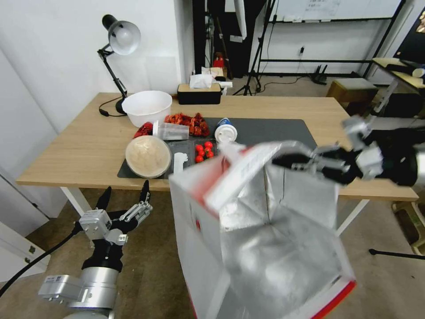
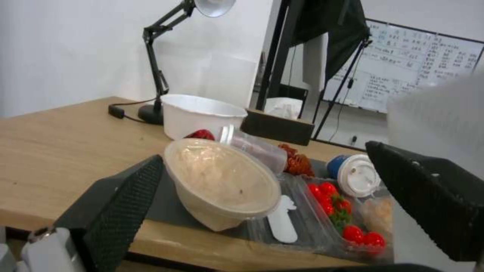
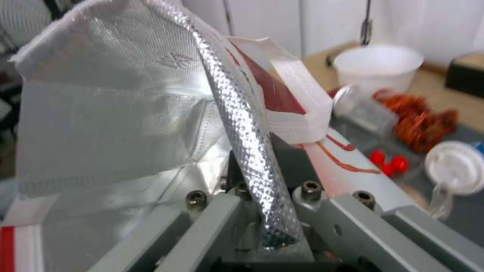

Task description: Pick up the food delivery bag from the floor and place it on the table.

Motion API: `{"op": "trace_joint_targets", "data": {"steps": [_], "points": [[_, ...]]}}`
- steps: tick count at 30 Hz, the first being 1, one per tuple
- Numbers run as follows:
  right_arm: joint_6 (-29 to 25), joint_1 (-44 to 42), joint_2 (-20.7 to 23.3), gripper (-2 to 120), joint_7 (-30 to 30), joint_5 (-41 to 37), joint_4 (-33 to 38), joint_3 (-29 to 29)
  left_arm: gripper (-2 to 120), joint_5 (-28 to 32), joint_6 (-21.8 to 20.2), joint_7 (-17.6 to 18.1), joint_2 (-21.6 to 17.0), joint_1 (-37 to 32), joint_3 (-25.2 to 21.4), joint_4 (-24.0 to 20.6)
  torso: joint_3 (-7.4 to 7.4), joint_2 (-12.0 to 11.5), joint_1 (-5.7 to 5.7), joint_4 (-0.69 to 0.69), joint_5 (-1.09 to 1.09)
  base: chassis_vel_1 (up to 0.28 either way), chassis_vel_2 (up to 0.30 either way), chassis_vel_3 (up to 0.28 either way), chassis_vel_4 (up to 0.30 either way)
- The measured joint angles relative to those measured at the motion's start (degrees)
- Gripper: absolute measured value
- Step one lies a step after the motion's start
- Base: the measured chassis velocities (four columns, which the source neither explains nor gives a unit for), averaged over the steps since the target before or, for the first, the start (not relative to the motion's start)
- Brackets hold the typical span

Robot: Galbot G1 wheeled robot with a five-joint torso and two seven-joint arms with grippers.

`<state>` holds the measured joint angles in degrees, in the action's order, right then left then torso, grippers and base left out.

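The food delivery bag [image 1: 261,239], red and white with silver foil lining, hangs tilted in the air in front of the table's [image 1: 79,146] near edge, above the carpeted floor [image 1: 150,274]. My right gripper [image 1: 290,161] reaches in from the right and is shut on the bag's upper rim. In the right wrist view the foil rim [image 3: 242,121] runs down into the shut right gripper [image 3: 259,181]. My left gripper [image 1: 126,199] stands open low at the left, just below the table edge, apart from the bag. Its dark fingers [image 2: 126,204] frame the left wrist view.
On the dark mat [image 1: 274,130] stand a lidded bowl [image 1: 148,156], cherry tomatoes [image 1: 203,151], a tipped clear cup [image 1: 171,130] and a lidded cup [image 1: 225,132]. Behind them are a white bowl [image 1: 147,106], a desk lamp [image 1: 117,53] and a tissue box [image 1: 199,93].
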<state>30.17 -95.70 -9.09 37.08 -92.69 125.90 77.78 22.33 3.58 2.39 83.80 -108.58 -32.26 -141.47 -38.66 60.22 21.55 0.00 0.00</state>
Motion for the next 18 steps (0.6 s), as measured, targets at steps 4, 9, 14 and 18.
{"op": "trace_joint_targets", "data": {"steps": [4, 9, 14, 18], "points": [[-2.36, 0.57, -1.08, 0, -4.78, -6.22, -0.24, 1.21, 100, -0.40, 0.15, 0.00, 0.28, -0.55, 0.19, -0.46, 0.00, -0.01, 0.00, 0.00, 0.00, 0.000, 0.000, 0.000, 0.000], [-8.77, 1.07, -2.75, 0, -18.69, -16.00, 0.91, 1.23, 100, -0.76, 0.35, -0.01, 0.43, -1.03, 0.27, -0.61, 0.01, -0.01, -0.01, -0.01, 0.00, 0.000, 0.000, 0.000, 0.000], [-14.77, 2.50, -3.12, 0, -33.70, -20.92, 2.88, -1.67, 100, -0.92, 0.37, -0.02, 0.56, -1.20, 0.69, -0.65, 0.01, -0.02, -0.01, 0.01, 0.00, 0.000, 0.000, 0.000, 0.000], [-20.04, 4.14, -5.23, 0, -49.68, -25.67, 5.56, -4.36, 100, -0.80, -0.11, -0.03, -0.94, 0.15, 1.37, -0.11, 0.01, -0.03, -0.01, 0.00, 0.00, 0.000, 0.000, 0.000, 0.000]]}}
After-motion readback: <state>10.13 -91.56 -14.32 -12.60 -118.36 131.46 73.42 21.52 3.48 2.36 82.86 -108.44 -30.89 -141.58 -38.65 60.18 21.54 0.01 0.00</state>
